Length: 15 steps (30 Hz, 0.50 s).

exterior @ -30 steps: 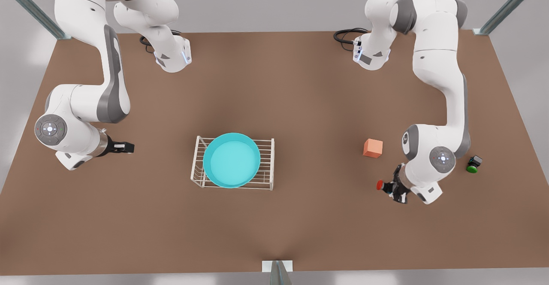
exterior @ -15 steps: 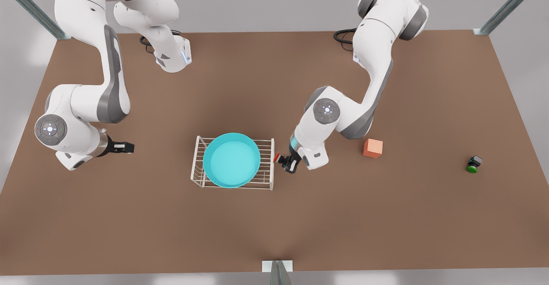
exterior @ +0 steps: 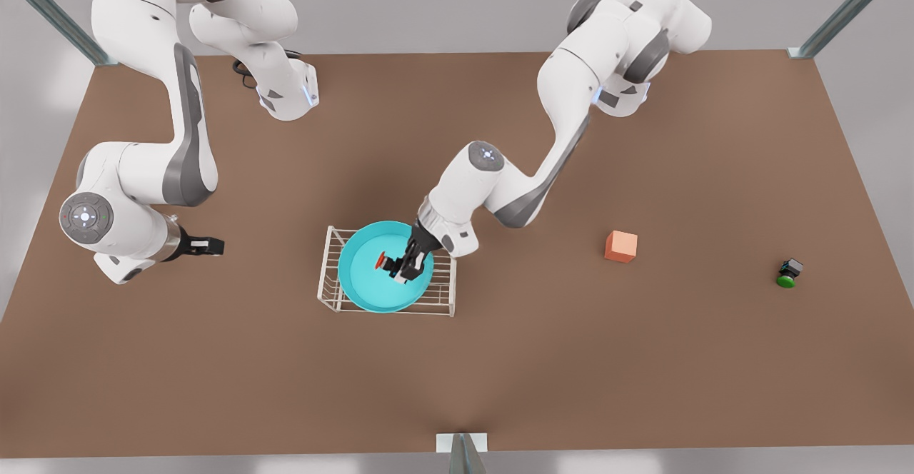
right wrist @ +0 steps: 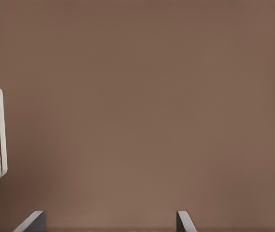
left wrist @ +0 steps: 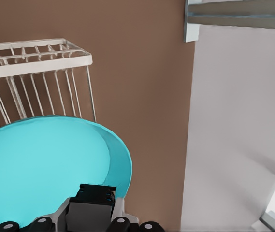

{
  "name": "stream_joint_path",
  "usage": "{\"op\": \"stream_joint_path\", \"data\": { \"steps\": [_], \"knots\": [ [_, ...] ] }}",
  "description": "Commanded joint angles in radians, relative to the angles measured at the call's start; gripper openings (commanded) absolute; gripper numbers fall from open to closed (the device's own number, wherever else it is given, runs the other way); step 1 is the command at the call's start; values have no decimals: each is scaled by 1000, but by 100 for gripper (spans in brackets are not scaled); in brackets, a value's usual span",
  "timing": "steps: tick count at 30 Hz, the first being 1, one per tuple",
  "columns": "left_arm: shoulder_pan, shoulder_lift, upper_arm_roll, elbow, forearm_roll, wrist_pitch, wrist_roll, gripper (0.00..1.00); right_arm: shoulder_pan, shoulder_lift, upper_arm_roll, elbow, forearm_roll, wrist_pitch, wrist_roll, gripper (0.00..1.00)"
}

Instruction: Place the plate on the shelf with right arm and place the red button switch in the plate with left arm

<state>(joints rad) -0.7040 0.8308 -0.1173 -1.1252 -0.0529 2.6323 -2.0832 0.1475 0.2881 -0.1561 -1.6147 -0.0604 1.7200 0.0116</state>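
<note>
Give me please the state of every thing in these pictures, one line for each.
plate: lying flat on the shelf.
shelf: upright on the table, carrying the plate.
red button switch: held over the plate.
left hand: shut on the red button switch, above the plate.
right hand: open, waiting beside the shelf.
orange cube: resting on the table.
green button switch: resting on the table.

Over the plate (exterior: 368, 278) on the shelf (exterior: 327, 274) the way is taken — the left tool (exterior: 401, 267) hangs there, closed on the red button switch (exterior: 385, 263). The right tool (exterior: 207, 246), fingers apart, waits over bare worktop (exterior: 457, 374) well aside. The orange cube (exterior: 620, 246) and green switch (exterior: 787, 273) stand far off — open worktop between.
</note>
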Motion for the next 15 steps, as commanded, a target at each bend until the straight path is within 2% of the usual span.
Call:
{"op": "stream_joint_path", "data": {
  "steps": [1,2,10,11,14,15],
  "knots": [
    [-9,1,-1,-7,41,78,-230,73,1,0,0,1,1,0,-1,100],
    [-29,1,1,-19,50,78,-229,100,1,0,0,1,1,0,-1,100],
    [-28,10,4,-33,85,77,-218,100,1,2,0,1,1,0,-1,100],
    [10,-9,8,-27,81,26,-145,100,1,2,0,1,1,0,-1,100],
    [227,-200,-62,-13,22,-632,728,100,1,2,0,1,1,0,-1,100],
    [262,-231,-50,-14,36,-813,981,100,1,5,1,1,-1,0,1,100]
  ]
}}
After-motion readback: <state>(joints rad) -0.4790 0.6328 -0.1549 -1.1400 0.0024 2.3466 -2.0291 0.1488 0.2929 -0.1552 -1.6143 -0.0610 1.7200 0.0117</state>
